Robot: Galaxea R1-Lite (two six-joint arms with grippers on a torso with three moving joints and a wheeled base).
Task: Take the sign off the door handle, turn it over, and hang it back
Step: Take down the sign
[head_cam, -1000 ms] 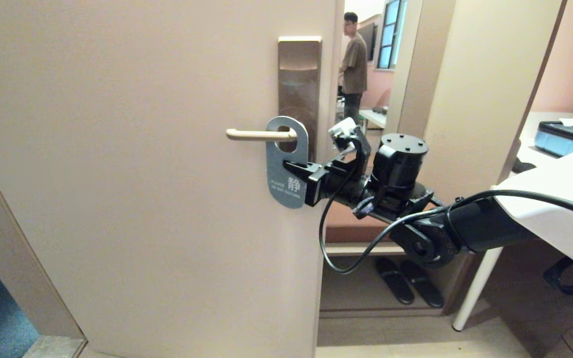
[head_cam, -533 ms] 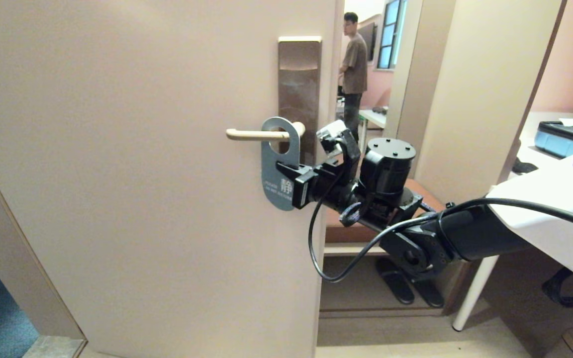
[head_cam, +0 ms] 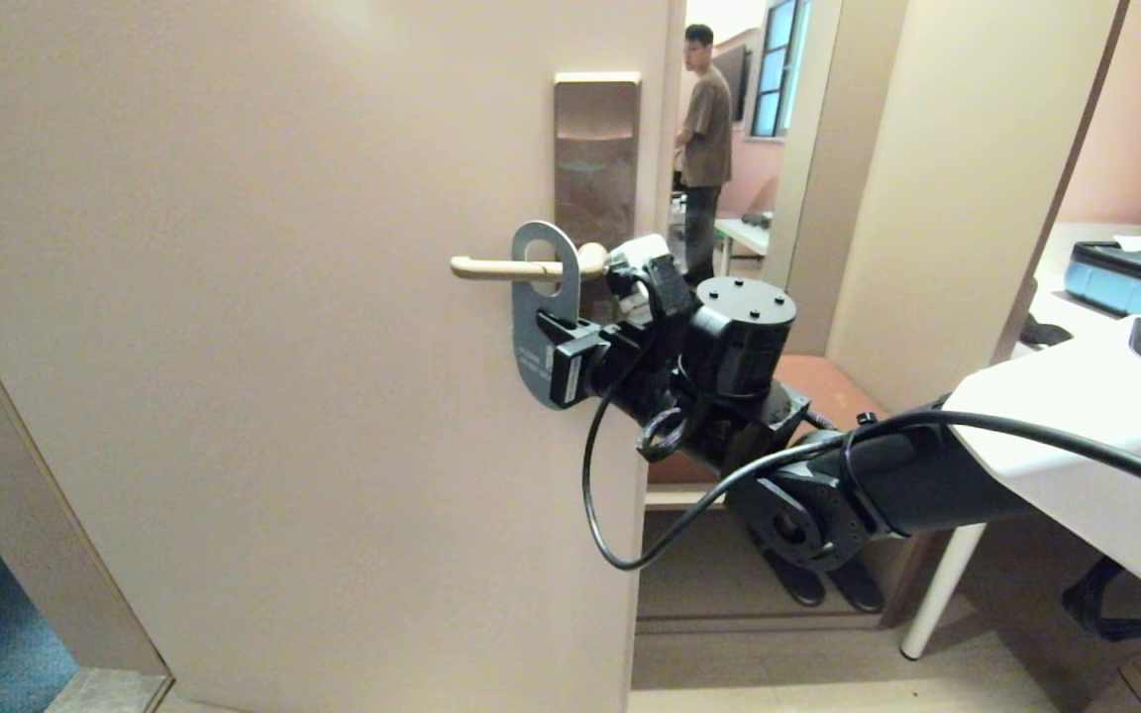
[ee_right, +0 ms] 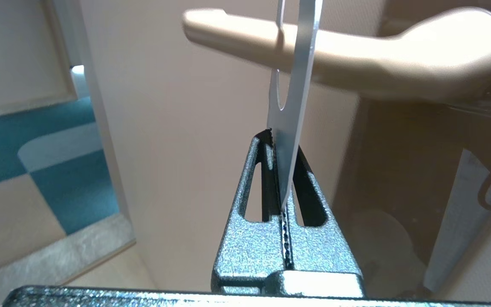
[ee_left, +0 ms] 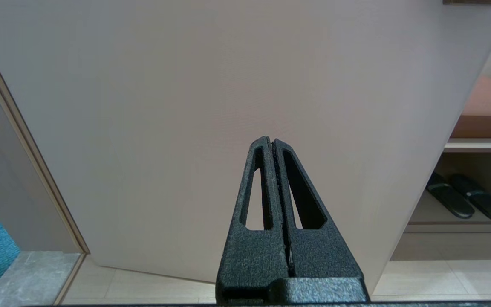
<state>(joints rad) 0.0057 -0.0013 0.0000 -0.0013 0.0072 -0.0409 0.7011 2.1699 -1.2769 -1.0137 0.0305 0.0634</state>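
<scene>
Right wrist view: my right gripper [ee_right: 280, 170] pinches the sign's [ee_right: 290, 128] lower edge, its hole threaded on the door handle [ee_right: 313, 47].
Risk: thin card may slip or snag at the lever's free end.
Left gripper [ee_left: 273, 179]: clenched, empty, facing the door [ee_left: 186, 85].

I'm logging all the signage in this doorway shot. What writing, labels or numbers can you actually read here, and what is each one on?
None can be read.
The sign, grey-blue and clamped by the right gripper on the door handle: faint pale print beside the fingers, too small and partly covered to read.
Lock plate: no lettering visible.
Left gripper, parked facing the door: no markings.
</scene>
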